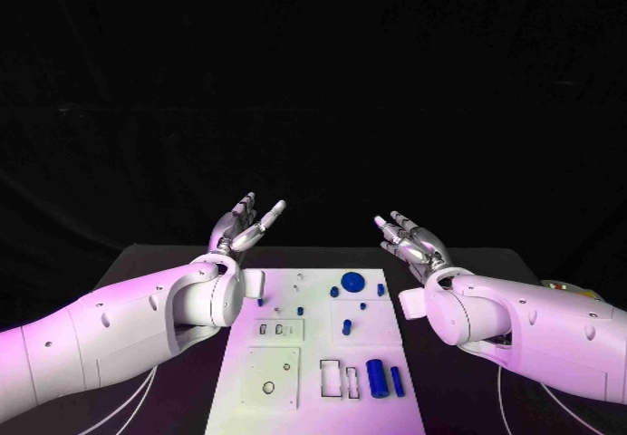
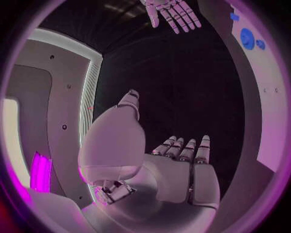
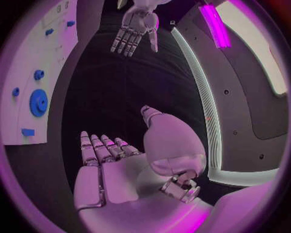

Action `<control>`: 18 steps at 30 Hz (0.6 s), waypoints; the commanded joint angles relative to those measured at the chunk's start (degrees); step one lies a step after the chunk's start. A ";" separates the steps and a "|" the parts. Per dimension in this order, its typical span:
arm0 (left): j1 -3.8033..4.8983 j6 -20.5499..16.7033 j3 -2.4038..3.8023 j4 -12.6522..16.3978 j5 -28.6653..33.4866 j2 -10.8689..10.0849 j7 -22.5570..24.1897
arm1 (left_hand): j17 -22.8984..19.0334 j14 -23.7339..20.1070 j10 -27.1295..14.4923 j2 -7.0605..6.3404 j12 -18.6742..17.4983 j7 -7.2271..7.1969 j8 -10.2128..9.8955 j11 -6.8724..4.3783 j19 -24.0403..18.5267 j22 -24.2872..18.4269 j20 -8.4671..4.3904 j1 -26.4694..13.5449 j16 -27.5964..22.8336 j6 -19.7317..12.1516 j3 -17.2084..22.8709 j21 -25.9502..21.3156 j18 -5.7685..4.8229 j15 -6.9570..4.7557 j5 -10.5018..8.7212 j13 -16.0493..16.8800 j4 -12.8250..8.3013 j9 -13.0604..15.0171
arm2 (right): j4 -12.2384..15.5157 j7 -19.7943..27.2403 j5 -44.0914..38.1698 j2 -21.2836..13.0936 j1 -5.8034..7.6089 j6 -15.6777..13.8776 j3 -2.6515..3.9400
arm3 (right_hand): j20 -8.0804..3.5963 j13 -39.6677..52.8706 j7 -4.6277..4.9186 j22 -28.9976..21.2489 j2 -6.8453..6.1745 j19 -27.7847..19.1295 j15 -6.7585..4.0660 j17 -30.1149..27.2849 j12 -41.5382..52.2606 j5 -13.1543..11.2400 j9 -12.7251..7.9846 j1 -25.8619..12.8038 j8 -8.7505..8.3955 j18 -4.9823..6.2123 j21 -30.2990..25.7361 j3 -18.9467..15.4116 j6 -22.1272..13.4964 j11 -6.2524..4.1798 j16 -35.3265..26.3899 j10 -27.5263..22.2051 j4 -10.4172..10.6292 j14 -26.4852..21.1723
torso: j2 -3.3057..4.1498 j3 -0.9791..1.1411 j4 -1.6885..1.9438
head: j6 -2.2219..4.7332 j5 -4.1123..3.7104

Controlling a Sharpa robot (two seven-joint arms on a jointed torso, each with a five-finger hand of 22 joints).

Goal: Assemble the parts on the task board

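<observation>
Head view: both hands raised above the far end of the counter [image 1: 157, 263], palms facing each other, holding nothing. Left hand [image 1: 245, 227] released, fingers straight and apart, up near the board's far-left corner; right hand [image 1: 411, 240] likewise released, fingers spread, near the far-right corner. Task board [image 1: 294, 399] lies flat betw. the two forearms, neither hand touching it. On it: blue gear [image 1: 352, 279] at the far end w/ a small blue peg [image 1: 381, 289] just beside; another small blue part [image 1: 346, 327] mid-board; blue cylinder [image 1: 376, 378] and a thinner blue bar [image 1: 396, 381] side by side near the front-right, next to two outlined rectangular slots [image 1: 332, 377]. A ring-shaped mark [image 1: 268, 388] sits front-left. Left wrist view: left hand [image 2: 176, 170] open-palmed, fingers extended, nothing in it; right hand [image 2: 172, 13] seen opposite, fingers apart; board edge [image 2: 266, 111] w/ the gear [image 2: 247, 38] off to one side. Right wrist view: right hand [image 3: 106, 165] flat, fingers straight, empty; left hand [image 3: 135, 33] across from it, fingers spread; board [image 3: 57, 53] alongside w/ the gear [image 3: 39, 101] and smaller blue parts [image 3: 27, 132] on it.
</observation>
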 commanded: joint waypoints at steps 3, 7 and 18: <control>0.21 5.62 0.08 -0.30 -1.53 0.27 0.25 | 0.53 1.48 1.98 1.51 0.45 3.30 1.13 1.77 0.66 0.32 1.07 4.13 0.51 3.23 1.49 0.79 2.52 1.23 0.28 0.50 0.82 0.71 | -1.01 -3.86 -4.51 0.07 1.01 12.23 -1.10 | 0.56 1.64 10.15 1.76 -1.17 7.40 -0.18 2.62 3.24 1.37 2.63 12.21 4.00 1.52 3.42 2.43 10.08 0.29 4.09 13.30 -5.38 13.15 | 0.02 0.00 0.00 | -0.01 0.00; 0.21 5.62 0.08 -0.30 -1.53 0.27 0.25 | 2.49 9.09 8.62 4.18 1.90 5.27 3.49 3.93 5.33 1.48 1.39 6.61 3.24 10.30 4.05 3.03 3.38 2.92 -0.18 1.39 0.61 2.29 | -1.26 -4.22 -4.85 0.08 1.28 13.37 -1.45 | 0.39 2.88 9.83 3.71 -2.49 17.32 -1.93 5.14 6.77 0.75 5.23 16.66 8.30 3.50 7.58 4.22 21.12 -1.03 8.73 29.76 -9.63 27.55 | 0.02 0.00 0.00 | -0.01 0.00; 0.25 4.84 0.04 0.99 -1.83 -2.80 0.00 | 10.50 47.15 47.78 5.89 9.61 7.10 14.79 5.70 40.51 7.20 0.18 12.35 17.17 40.08 8.86 18.78 6.92 -1.03 -0.86 3.68 0.15 8.93 | -4.23 -2.14 -32.52 -0.84 3.01 1.82 -1.40 | -0.06 2.62 7.75 5.36 -6.44 34.24 -5.64 6.56 6.38 0.31 8.30 17.79 13.86 6.89 13.80 12.01 42.55 -3.98 12.25 49.70 -15.08 45.41 | 1.75 0.02 0.50 | -1.18 -0.48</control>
